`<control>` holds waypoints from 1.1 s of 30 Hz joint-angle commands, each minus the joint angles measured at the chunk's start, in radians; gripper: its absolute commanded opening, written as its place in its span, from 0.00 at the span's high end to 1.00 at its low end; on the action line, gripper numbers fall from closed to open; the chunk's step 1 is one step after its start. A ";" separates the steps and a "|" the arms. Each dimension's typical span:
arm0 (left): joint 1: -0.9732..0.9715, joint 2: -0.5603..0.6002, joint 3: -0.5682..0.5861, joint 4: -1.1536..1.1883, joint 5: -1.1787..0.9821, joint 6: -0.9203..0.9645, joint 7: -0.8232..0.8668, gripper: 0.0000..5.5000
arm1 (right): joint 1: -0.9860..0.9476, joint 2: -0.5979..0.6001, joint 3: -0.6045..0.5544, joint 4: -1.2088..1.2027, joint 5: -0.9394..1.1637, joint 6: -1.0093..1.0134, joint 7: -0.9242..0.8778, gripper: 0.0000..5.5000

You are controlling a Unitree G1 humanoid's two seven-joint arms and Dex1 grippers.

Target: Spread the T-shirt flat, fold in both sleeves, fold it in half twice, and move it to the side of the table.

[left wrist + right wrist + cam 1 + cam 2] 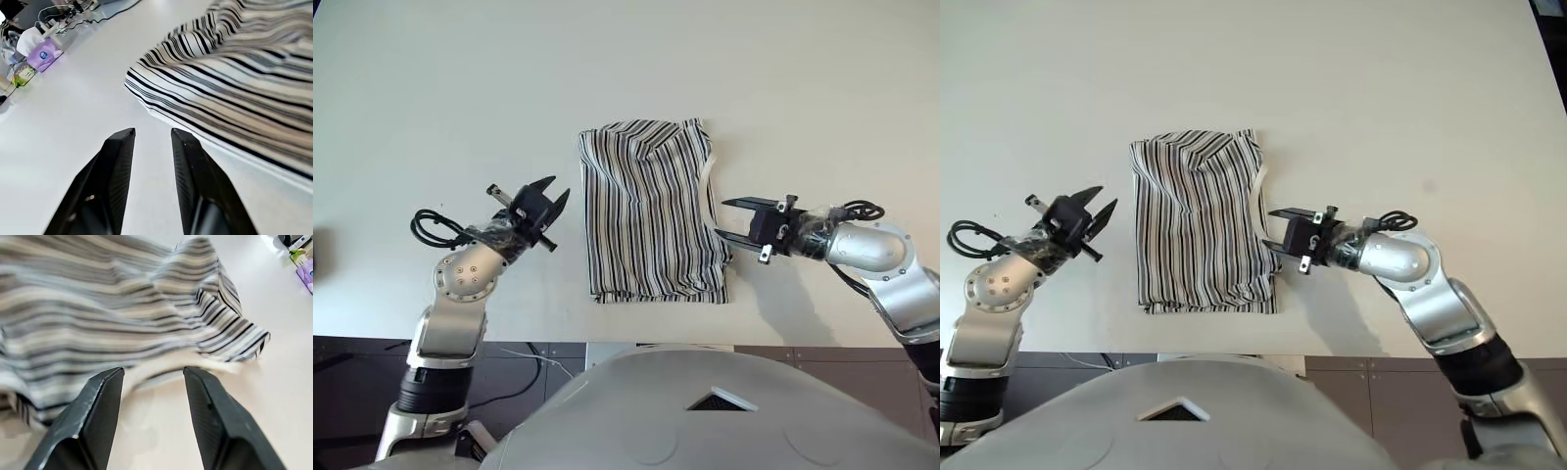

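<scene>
Left pincer (152,132) first: its two dark fingers stand narrowly apart, holding nothing, low over bare worktop (460,98) just beside the left border of the T-shirt (651,225). Right pincer (722,216) gapes wider, also with nothing in it, its tips at the opposite border near the white neck trim; whether they touch the cloth we cannot tell. The T-shirt lies as a striped oblong close to the near edge of the worktop, about midway along it, with the far end puckered and the near-right corner bunched. We judge the sleeves already in and a halving fold next. To do it well: take both near corners, catch every layer rather than just the top one, lift only enough to clear, and carry evenly to the far end so the borders meet. Then press out the pucker. Left pincer looks too narrow for a stack, so we would widen it first. Hard to make out: how many layers lie beneath, where the sleeves sit, whether the underside is creased. Small containers (34,54) far beyond the shirt are blurred past naming.
</scene>
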 commanded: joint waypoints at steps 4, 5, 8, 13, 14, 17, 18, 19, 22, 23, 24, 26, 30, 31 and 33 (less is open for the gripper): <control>0.193 0.371 -0.013 0.063 0.111 -0.389 -0.306 0.57 | 0.086 -0.165 0.034 0.074 -0.177 -0.371 0.073 0.41; 0.207 0.382 -0.020 0.062 0.123 -0.416 -0.315 0.54 | 0.092 -0.160 0.041 0.055 -0.178 -0.376 0.087 0.38; 0.158 0.373 -0.070 0.126 0.205 -0.498 -0.294 0.51 | 0.115 -0.155 0.053 0.014 -0.218 -0.408 0.104 0.37; 0.131 0.336 -0.139 0.164 0.261 -0.565 -0.273 0.51 | 0.089 -0.141 0.068 0.030 -0.236 -0.465 0.136 0.37; 0.130 0.325 -0.154 0.159 0.267 -0.560 -0.270 0.51 | 0.072 -0.125 0.071 0.049 -0.248 -0.474 0.131 0.37; 0.135 0.308 -0.190 0.134 0.274 -0.561 -0.268 0.51 | 0.031 -0.093 0.076 0.105 -0.272 -0.505 0.124 0.37; 0.133 0.305 -0.197 0.129 0.276 -0.564 -0.265 0.51 | 0.022 -0.089 0.078 0.117 -0.273 -0.519 0.128 0.37; 0.130 0.302 -0.204 0.124 0.278 -0.567 -0.261 0.51 | 0.015 -0.088 0.080 0.127 -0.270 -0.531 0.133 0.37; 0.118 0.289 -0.230 0.151 0.314 -0.592 -0.237 0.51 | -0.005 -0.087 0.095 0.148 -0.255 -0.574 0.153 0.37; 0.106 0.282 -0.244 0.174 0.330 -0.603 -0.228 0.51 | -0.013 -0.086 0.101 0.157 -0.250 -0.589 0.159 0.37; 0.089 0.277 -0.259 0.200 0.348 -0.619 -0.217 0.51 | -0.019 -0.086 0.107 0.167 -0.246 -0.605 0.163 0.37; 0.059 0.270 -0.286 0.243 0.369 -0.656 -0.207 0.51 | -0.023 -0.082 0.116 0.182 -0.241 -0.626 0.165 0.37; 0.011 0.264 -0.336 0.312 0.385 -0.715 -0.195 0.61 | -0.033 -0.063 0.137 0.212 -0.241 -0.655 0.162 0.47; 0.005 0.262 -0.343 0.324 0.386 -0.723 -0.192 0.65 | -0.035 -0.062 0.140 0.215 -0.234 -0.661 0.164 0.51; 0.004 0.261 -0.352 0.346 0.391 -0.734 -0.176 0.71 | -0.044 -0.059 0.146 0.223 -0.221 -0.674 0.173 0.58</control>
